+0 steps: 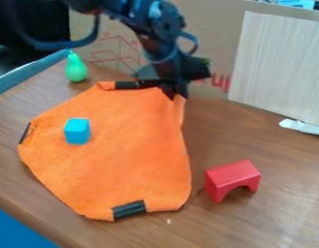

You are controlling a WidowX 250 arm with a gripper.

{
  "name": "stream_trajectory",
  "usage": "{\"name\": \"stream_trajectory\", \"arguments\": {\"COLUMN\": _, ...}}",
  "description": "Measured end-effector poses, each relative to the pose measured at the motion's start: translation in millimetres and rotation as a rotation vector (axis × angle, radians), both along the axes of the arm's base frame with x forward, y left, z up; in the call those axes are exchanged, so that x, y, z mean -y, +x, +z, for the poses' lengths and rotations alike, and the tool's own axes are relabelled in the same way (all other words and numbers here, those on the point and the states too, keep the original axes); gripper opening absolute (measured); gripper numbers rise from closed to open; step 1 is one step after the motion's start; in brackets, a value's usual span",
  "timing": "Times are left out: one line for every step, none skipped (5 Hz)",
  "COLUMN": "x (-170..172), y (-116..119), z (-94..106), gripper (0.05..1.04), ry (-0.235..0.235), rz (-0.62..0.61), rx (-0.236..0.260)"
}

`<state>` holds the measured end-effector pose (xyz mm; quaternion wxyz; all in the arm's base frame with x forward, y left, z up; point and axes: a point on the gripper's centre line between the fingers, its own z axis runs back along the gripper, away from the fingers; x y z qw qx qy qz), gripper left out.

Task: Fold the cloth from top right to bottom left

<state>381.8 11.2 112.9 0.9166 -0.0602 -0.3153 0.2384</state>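
Note:
The black gripper (175,92) is at the top right corner of the orange cloth (132,155), its fingers shut on the fabric there. Creases run down from the pinched corner along the right side. Most of the cloth lies spread on the wooden table, with black strips at its top, left and bottom edges. A blue block (77,131) rests on the cloth's left part.
A red arch block (231,180) stands on the table (252,140) to the right of the cloth. Behind the cloth's upper left is a green pear-shaped toy (75,68). Cardboard (216,38) and a pale panel (278,68) rise along the back.

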Motion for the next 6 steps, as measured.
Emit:
{"name": "stream_trajectory", "arguments": {"x": -15.6, "y": -18.0, "z": -4.4, "gripper": 0.07, "ry": 0.011, "rz": -0.005, "rx": -0.009}}
{"name": "stream_trajectory", "arguments": {"x": -43.8, "y": -38.2, "z": -0.3, "gripper": 0.069, "ry": 0.026, "rz": 0.004, "rx": -0.003}}
{"name": "stream_trajectory", "arguments": {"x": -63.6, "y": -56.3, "z": 4.0, "gripper": 0.069, "ry": 0.038, "rz": -0.039, "rx": -0.002}}
{"name": "stream_trajectory", "arguments": {"x": -84.9, "y": -73.7, "z": 12.5, "gripper": 0.069, "ry": 0.04, "rz": -0.065, "rx": 0.008}}
{"name": "stream_trajectory", "arguments": {"x": -103.6, "y": -91.3, "z": 10.0, "gripper": 0.069, "ry": 0.015, "rz": -0.092, "rx": -0.034}}
{"name": "stream_trajectory", "arguments": {"x": -122.8, "y": -99.0, "z": 18.6, "gripper": 0.069, "ry": 0.015, "rz": -0.118, "rx": -0.023}}
